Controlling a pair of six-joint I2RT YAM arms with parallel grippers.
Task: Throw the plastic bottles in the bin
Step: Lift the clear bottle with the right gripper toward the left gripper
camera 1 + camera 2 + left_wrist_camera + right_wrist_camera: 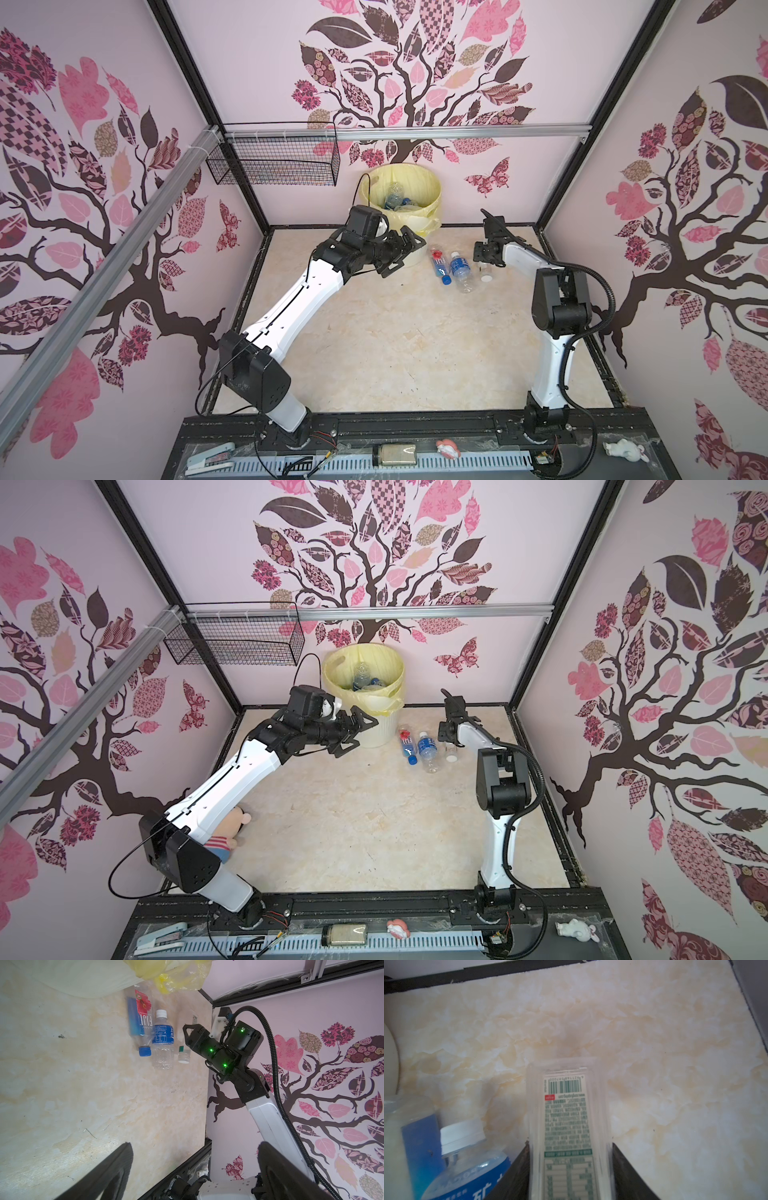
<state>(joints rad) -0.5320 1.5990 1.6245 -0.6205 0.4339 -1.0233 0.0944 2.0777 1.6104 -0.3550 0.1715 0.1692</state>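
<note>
The bin (434, 187), a cream bucket lined with a yellow bag, stands at the back wall with several plastic bottles (395, 195) inside. Two bottles lie on the floor to its right: a red-flowered one with a blue cap (438, 262) and a blue-labelled one (460, 268). My right gripper is lifting a small clear one with a white cap (485, 272), its fingers (519, 1167) pressed against both sides. My left gripper (401, 253) hangs open and empty in front of the bin, also seen as (197, 1167).
A black wire mesh basket (274, 160) hangs on the back wall left of the bin. A plush doll (232, 829) lies under my left arm. A black frame edges the marbled floor (395, 332). A stapler (208, 457) and small figures sit on the front ledge.
</note>
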